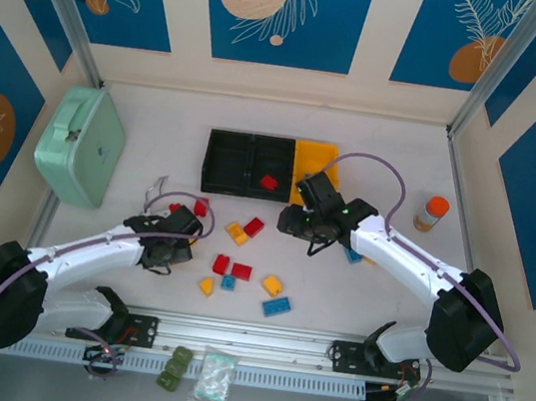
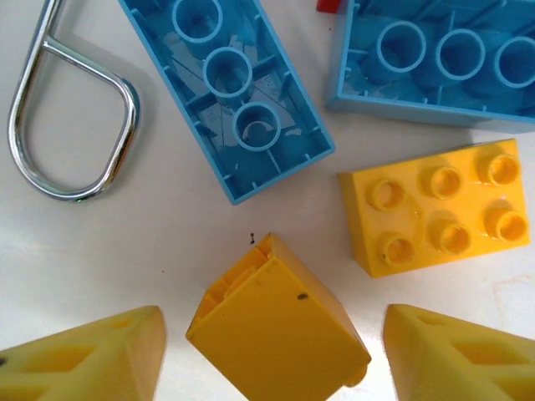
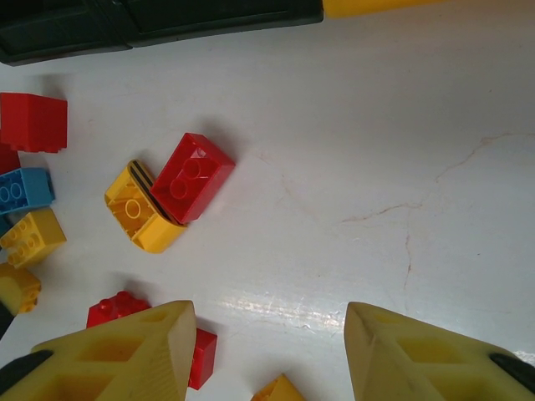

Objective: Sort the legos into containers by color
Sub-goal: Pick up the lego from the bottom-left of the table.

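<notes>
left wrist: left hand [image 2: 274, 322] fingers apart, yellow lego [image 2: 280, 342] sitting between them, not touching. right hand [image 3: 266, 316] apart too, over bare bench [image 3: 401, 150]. loose legos [image 1: 240, 271] scattered nearby, one red lego [image 1: 269, 183] in the middle bin [image 1: 266, 158].

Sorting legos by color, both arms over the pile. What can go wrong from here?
1. The left fingers straddle a yellow sloped brick; its slanted face may squirt out on closing.
2. A yellow studded brick lies close to one finger and may get nudged.
3. Near the right fingers, a red brick rests against a yellow curved brick; lifting one may drag the other.
</notes>
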### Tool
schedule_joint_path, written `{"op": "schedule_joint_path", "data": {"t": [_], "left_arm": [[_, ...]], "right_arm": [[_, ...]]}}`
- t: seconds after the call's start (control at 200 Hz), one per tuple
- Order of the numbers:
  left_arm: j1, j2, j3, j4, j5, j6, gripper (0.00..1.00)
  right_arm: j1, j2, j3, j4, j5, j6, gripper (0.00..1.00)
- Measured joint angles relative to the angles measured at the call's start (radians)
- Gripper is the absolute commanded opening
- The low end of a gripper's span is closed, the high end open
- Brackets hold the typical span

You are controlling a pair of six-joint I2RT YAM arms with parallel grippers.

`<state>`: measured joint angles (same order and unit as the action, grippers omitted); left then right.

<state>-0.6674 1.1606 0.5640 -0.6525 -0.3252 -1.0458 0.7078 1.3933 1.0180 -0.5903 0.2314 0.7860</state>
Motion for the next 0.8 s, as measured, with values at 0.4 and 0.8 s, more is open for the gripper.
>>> {"op": "schedule_joint_path", "data": {"t": [0.4, 0.8], "left_arm": [[0.005, -0.024, -0.055, 0.017, -0.001, 0.005, 0.40], [0.006, -0.093, 0.002, -0.047, 0.000, 0.065, 0.35]], "right_arm": [[0.009, 0.018, 0.000, 0.000, 0.000, 0.005, 0.50], [0.031, -0.004, -0.001, 0.006, -0.006, 0.003, 0.50]]}}
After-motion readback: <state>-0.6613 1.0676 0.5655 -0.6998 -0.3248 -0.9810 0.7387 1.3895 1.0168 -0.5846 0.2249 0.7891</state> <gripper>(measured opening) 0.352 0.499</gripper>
